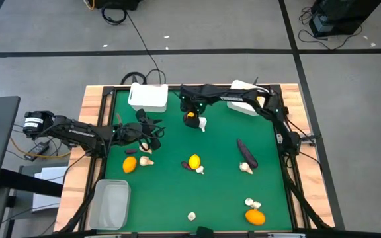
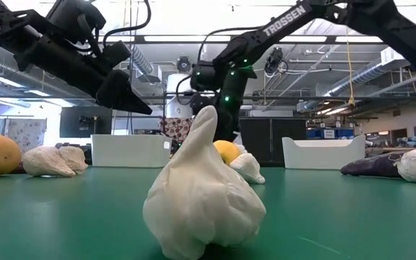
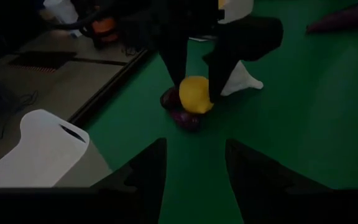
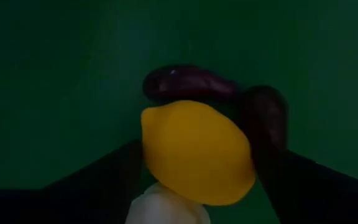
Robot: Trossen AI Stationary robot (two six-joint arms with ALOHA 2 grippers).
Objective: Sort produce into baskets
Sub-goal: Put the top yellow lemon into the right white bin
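Observation:
My right gripper (image 1: 190, 114) reaches in from the far right and is closing on a yellow citrus fruit (image 4: 194, 152). The fruit sits over a dark purple eggplant piece (image 4: 185, 82), with a white garlic bulb (image 1: 202, 124) beside it. My left gripper (image 1: 152, 132) is open and empty above the mat's left part, pointing at that fruit (image 3: 194, 94). Two white baskets (image 1: 148, 97) (image 1: 243, 106) stand at the far edge. The clear basket (image 1: 111, 203) stands at the near left corner. My right gripper is closing on the citrus fruit's two opposite sides (image 4: 244, 143) with its two fingers (image 3: 225, 68), which come from above and point down. The fruit sits low over the purple piece (image 3: 182, 115). I cannot tell whether it is lifted clear of that piece.
Loose produce lies on the green mat: an orange fruit (image 1: 129, 164) with garlic (image 1: 145, 160), a citrus fruit (image 1: 194, 160), an eggplant (image 1: 247, 153), an orange fruit (image 1: 254, 216) and a garlic bulb (image 1: 192, 215) close before the low camera (image 2: 204, 198).

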